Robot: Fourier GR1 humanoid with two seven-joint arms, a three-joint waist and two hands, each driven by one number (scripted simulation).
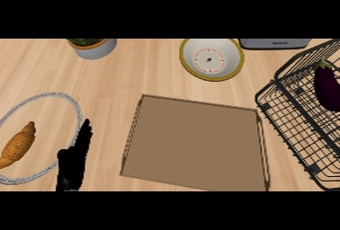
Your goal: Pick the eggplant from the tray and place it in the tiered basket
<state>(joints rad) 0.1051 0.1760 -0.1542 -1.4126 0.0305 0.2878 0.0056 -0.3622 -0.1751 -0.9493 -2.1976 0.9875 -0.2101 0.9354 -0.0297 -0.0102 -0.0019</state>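
Eggplant (327,87): you see it lying inside the tiered basket (292,130) at the right edge, stem end toward the top of the view. The tray (196,143) sits just left of the basket. Your left hand (72,166) rests between the tray and the croissant (19,146) on its plate (66,101), fingers straight, holding nothing.

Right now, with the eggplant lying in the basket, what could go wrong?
The eggplant lies on the tiered basket's wire, partly cut off by the view's edge, so it might shift unseen. The left hand stands open between the tray and the plate with the croissant; a sideways move could nudge either.
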